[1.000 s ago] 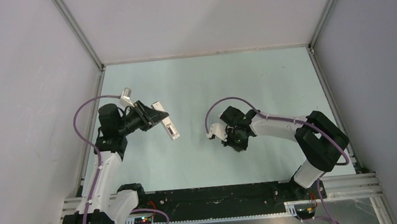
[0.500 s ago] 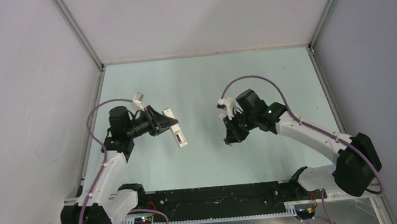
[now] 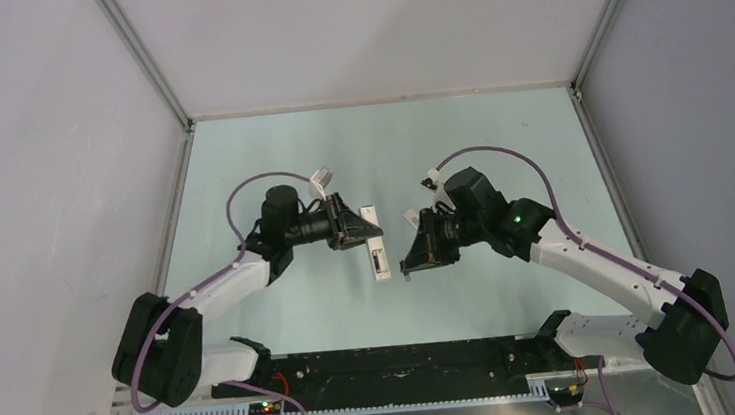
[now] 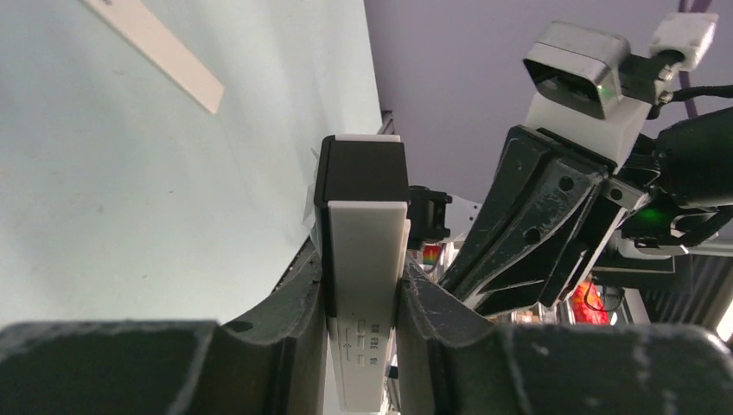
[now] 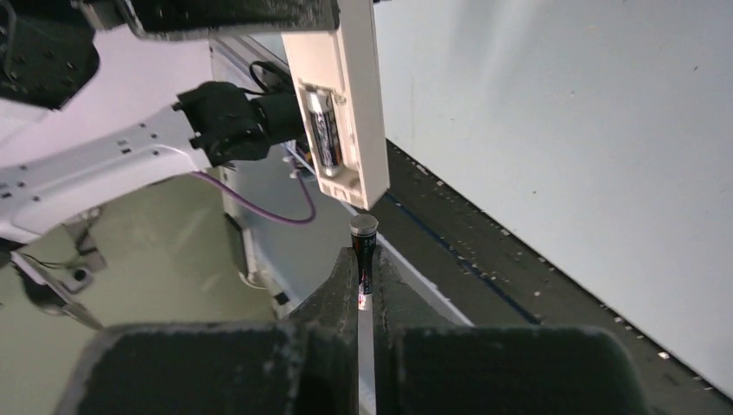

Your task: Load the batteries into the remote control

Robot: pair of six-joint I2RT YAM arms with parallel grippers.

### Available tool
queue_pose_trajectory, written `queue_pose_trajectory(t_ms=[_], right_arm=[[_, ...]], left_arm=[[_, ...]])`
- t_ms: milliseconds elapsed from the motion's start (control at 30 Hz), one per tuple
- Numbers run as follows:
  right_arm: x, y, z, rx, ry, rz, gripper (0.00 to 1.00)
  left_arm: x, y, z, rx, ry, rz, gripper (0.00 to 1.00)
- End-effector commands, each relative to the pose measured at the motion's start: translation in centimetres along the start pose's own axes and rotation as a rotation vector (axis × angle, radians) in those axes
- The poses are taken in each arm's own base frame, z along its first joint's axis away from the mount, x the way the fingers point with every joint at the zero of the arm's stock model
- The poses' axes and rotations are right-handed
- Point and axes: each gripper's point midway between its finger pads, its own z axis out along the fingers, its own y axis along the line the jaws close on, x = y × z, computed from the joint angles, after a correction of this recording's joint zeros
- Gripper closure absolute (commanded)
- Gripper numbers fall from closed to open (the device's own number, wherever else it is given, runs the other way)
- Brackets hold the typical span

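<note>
Near the centre of the top view, you see both arms reaching toward each other above the table (image 3: 269, 156). Your left tool (image 3: 364, 240) clamps the remote control (image 3: 378, 260), which points down the frame. Your right tool (image 3: 409, 264) sits just beside the remote's lower end. From above, the tips are too small to read.

At the middle of the left wrist view, the remote stands pinched between both fingers (image 4: 290, 316), black end on top. Its lower part is cut off by the frame edge. A white strip (image 4: 156, 47) lies on the table at upper left, partly cropped.

At the centre of the right wrist view, your right tool is closed narrowly on one battery (image 5: 363, 246). It stands upright with its metallic cap just under the remote's end; you cannot tell whether they touch. A second battery (image 5: 324, 130) sits in the open compartment, and the slot beside it is hard to make out.
</note>
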Motion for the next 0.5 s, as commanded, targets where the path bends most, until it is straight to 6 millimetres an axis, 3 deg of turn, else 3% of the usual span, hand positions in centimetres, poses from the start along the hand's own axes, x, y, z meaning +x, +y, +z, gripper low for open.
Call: queue_pose_trajectory(t_ms=[0, 467], right_arm=[[-0.7, 2.2, -0.8, -0.035, -0.024, 0.165, 1.00], [-0.5, 2.2, 0.9, -0.022, 0.014, 0.230, 1.00]], left_arm=[[-1.3, -4.5, 1.7, 0.125, -0.020, 0.064, 1.00], [0.3, -3.2, 3.0, 0.120, 0.025, 0.063, 1.00]])
